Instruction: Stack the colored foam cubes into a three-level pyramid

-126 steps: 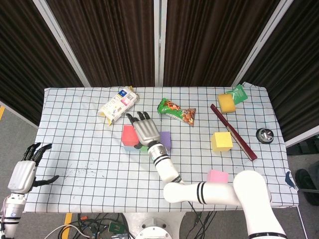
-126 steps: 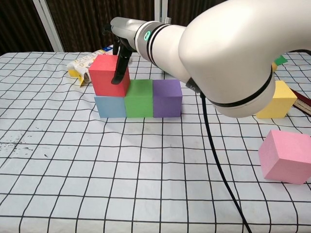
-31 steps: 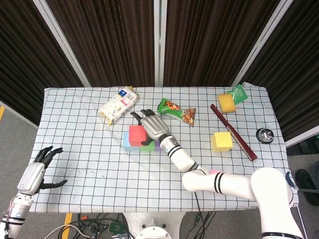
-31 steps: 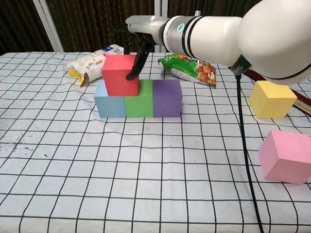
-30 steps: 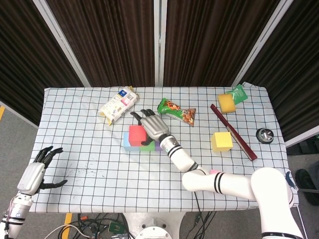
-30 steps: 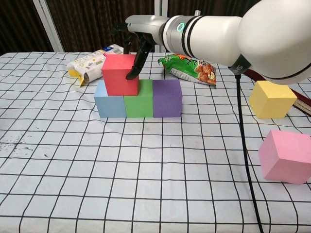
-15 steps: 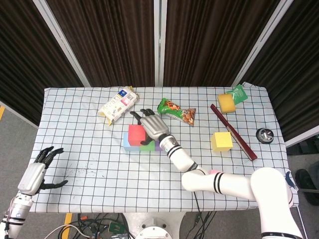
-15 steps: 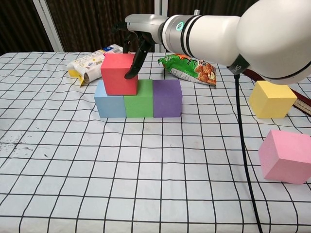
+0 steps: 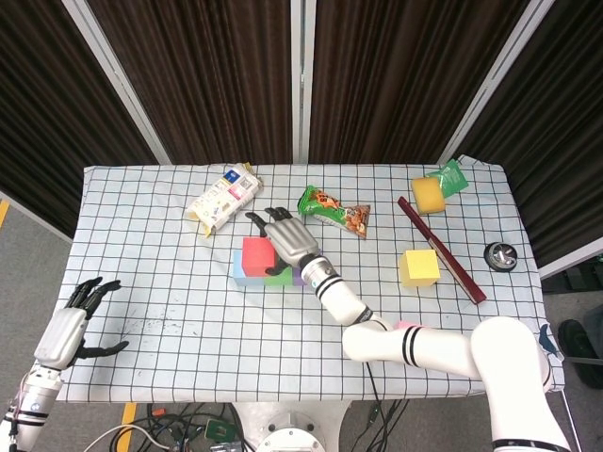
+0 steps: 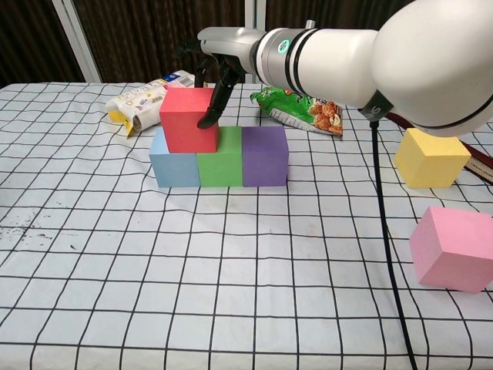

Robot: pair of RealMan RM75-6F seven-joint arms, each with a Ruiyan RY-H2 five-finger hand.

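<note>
A blue cube point(image 10: 173, 166), a green cube point(image 10: 221, 163) and a purple cube point(image 10: 266, 156) stand in a touching row on the checked cloth. A red cube point(image 10: 185, 119) sits on top, straddling blue and green. My right hand point(image 10: 218, 58) reaches to it from the right, fingers down its right side and back, gripping it; in the head view the right hand point(image 9: 287, 237) covers part of the row beside the red cube point(image 9: 254, 252). A yellow cube point(image 10: 431, 158) and a pink cube point(image 10: 454, 248) lie apart at the right. My left hand point(image 9: 66, 325) hangs off the table's left, fingers apart, empty.
A snack bag point(image 9: 334, 209) and a carton point(image 9: 223, 198) lie just behind the row. At the far right are a yellow sponge point(image 9: 428, 194), a green packet point(image 9: 450, 176), a dark red stick point(image 9: 441, 250) and a small round metal object point(image 9: 499, 255).
Since 4.2 s ago the red cube has shifted right, from over the blue cube to straddling blue and green. Over the last second hardly anything has moved.
</note>
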